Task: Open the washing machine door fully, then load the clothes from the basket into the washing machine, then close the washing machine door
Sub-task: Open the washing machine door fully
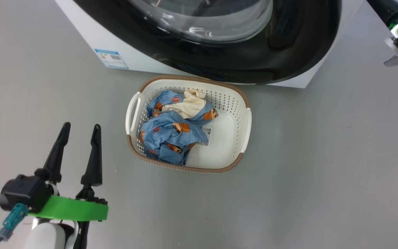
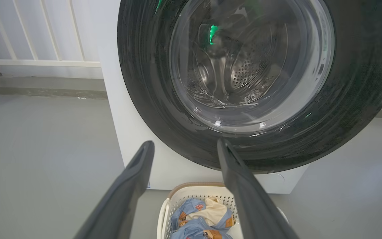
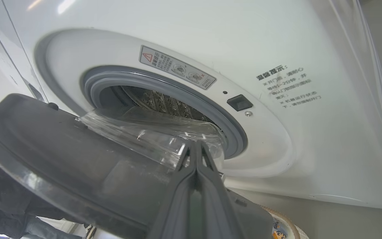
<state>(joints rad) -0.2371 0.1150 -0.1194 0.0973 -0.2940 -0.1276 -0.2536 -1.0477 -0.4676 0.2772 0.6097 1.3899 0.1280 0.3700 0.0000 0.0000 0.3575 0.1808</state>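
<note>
I see the basket (image 1: pixel 233 100) on the floor (image 1: pixel 323 173) just in front of the washing machine (image 1: pixel 98 38) — clothes (image 1: pixel 171 135) bunched in its left half.

The washing machine door (image 1: pixel 288 52) was rimmed in glossy black around clear glass; the basket (image 1: pixel 228 100) was moulded in perforated plastic.
</note>
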